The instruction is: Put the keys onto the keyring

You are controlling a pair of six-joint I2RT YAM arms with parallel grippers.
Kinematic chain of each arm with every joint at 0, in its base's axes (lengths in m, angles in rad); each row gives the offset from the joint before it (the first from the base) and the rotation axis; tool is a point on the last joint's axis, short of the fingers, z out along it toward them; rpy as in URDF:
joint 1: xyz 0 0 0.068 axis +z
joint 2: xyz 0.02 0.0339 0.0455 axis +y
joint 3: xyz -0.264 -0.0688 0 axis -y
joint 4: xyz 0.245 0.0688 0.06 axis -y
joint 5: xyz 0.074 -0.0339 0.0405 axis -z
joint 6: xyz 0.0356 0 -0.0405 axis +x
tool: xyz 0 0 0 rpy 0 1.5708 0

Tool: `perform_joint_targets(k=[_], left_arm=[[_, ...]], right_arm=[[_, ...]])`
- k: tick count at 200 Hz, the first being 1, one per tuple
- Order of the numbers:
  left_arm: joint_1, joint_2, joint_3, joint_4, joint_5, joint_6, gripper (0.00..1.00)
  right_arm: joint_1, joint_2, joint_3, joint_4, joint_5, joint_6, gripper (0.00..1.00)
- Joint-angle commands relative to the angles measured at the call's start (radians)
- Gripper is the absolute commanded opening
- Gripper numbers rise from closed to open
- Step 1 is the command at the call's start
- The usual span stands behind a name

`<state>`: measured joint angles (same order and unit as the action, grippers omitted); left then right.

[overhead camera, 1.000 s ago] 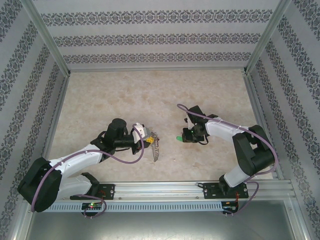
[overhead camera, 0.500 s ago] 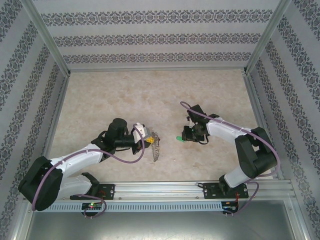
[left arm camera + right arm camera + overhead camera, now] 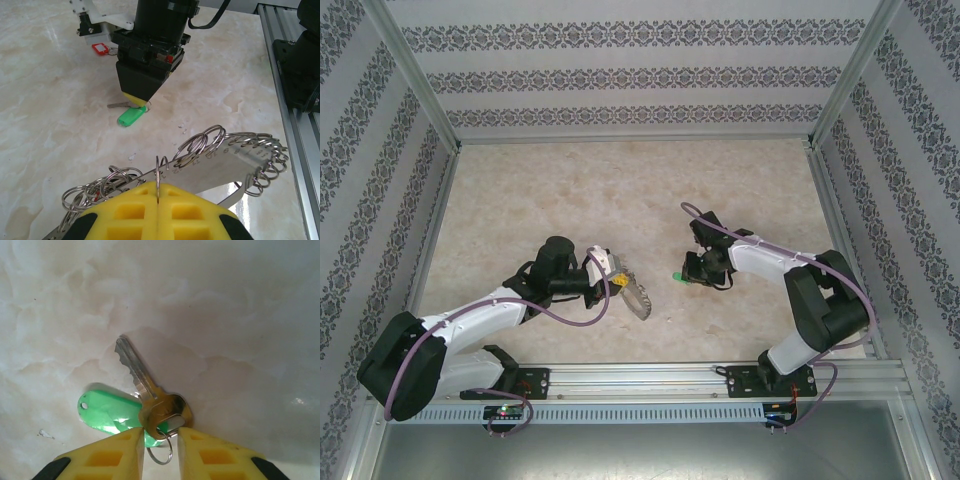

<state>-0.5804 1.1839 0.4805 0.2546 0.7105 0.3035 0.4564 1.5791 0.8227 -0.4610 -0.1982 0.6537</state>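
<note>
While your left fingers (image 3: 130, 212) pinch the keyring (image 3: 215, 167), your right fingers (image 3: 112, 452) sit slightly spread at the key (image 3: 145, 387); close off-centre and it'll skid across the tabletop (image 3: 225, 315).

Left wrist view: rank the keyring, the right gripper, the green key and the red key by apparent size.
1. keyring, closest to the camera.
2. right gripper.
3-4. green key looks bigger than red key, but the red one lies farther off, so that order is unsure.
</note>
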Motion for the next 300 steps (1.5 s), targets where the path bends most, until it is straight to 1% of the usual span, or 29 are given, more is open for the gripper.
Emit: perform_joint_targets(k=[1,33,50,81,111,136,151,158,199,226,244,273,300], left_arm=[[0.010,-0.008,0.013,0.008,0.019,0.016,0.00],[0.011,-0.004,0.014,0.011,0.021,0.015,0.00],[0.011,-0.003,0.016,0.009,0.021,0.015,0.00],[0.011,-0.003,0.016,0.008,0.022,0.015,0.00],[0.011,-0.006,0.017,0.005,0.021,0.016,0.00],[0.010,-0.006,0.018,0.002,0.019,0.017,0.00],[0.011,-0.006,0.018,-0.002,0.021,0.018,0.00],[0.011,-0.004,0.018,-0.003,0.020,0.020,0.00],[0.011,-0.003,0.018,-0.005,0.021,0.022,0.00],[0.011,-0.005,0.019,-0.006,0.021,0.020,0.00],[0.010,-0.004,0.021,-0.007,0.023,0.022,0.00],[0.011,-0.001,0.027,-0.012,0.023,0.023,0.00],[0.011,0.000,0.030,-0.016,0.026,0.026,0.00]], right_arm=[[0.014,0.010,-0.005,-0.008,0.031,0.031,0.26],[0.015,0.020,-0.009,0.005,0.030,0.040,0.25],[0.016,0.022,-0.009,0.014,0.025,0.040,0.18],[0.016,0.014,-0.008,0.009,0.034,0.042,0.17],[0.016,0.000,-0.011,-0.004,0.065,0.027,0.11],[0.013,-0.002,0.001,-0.029,0.085,-0.014,0.06],[0.014,-0.001,0.012,-0.048,0.093,-0.063,0.05],[0.017,0.002,0.018,-0.058,0.095,-0.099,0.03],[0.019,0.013,0.046,-0.131,0.163,-0.216,0.02],[0.021,0.003,0.054,-0.139,0.177,-0.277,0.06],[0.015,0.003,0.062,-0.144,0.151,-0.267,0.12],[0.001,-0.011,0.043,-0.121,0.121,-0.156,0.25],[-0.013,-0.040,-0.016,-0.046,0.084,-0.033,0.29]])
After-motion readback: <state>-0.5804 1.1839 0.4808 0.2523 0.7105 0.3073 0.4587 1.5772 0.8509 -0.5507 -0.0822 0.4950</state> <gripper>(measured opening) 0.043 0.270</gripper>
